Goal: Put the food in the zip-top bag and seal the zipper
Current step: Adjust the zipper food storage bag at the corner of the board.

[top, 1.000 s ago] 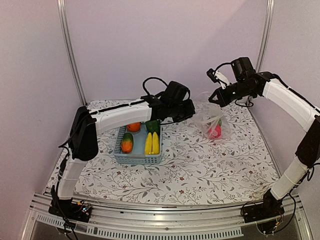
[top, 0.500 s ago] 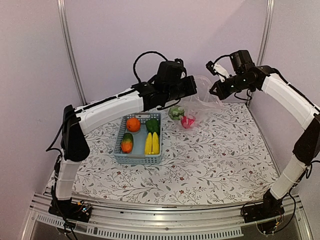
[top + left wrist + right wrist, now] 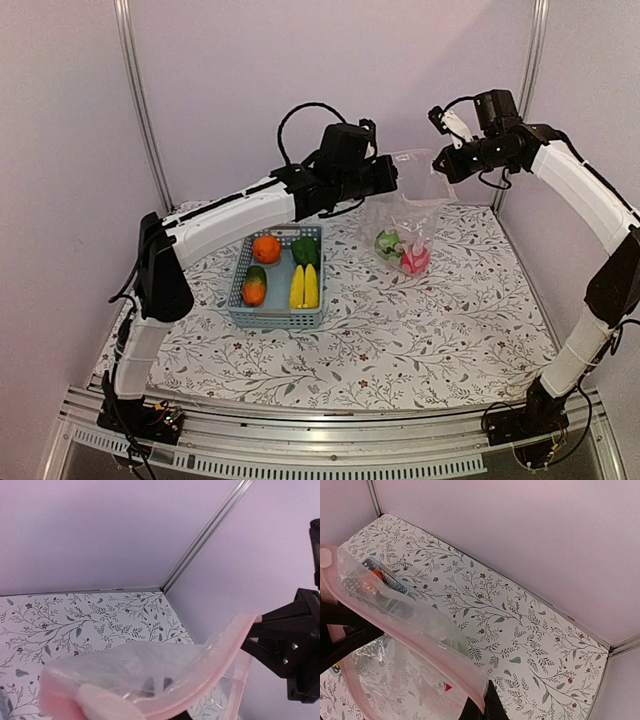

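Observation:
The clear zip-top bag (image 3: 405, 215) hangs in the air between my two grippers, above the floral cloth at the back right. A green piece (image 3: 388, 243) and a pink-red piece (image 3: 415, 262) of food lie in its bottom. My left gripper (image 3: 392, 178) is shut on the bag's left mouth edge. My right gripper (image 3: 441, 166) is shut on the right end, its fingers (image 3: 486, 695) pinching the pink zipper strip (image 3: 420, 650). The strip (image 3: 220, 665) curves across the left wrist view and hides my left fingers. An orange (image 3: 266, 248), green pepper (image 3: 305, 250), bananas (image 3: 304, 287) and an orange-green piece (image 3: 254, 285) lie in the basket.
The light-blue slatted basket (image 3: 275, 320) stands left of centre on the cloth, below my left forearm. Pale walls and metal corner posts (image 3: 140, 110) close in the back and sides. The right gripper's black body (image 3: 295, 645) shows in the left wrist view.
Both grippers have lifted the bag higher. The bag swung left with its food half a second ago and now hangs back to the right. The right gripper moved up and right.

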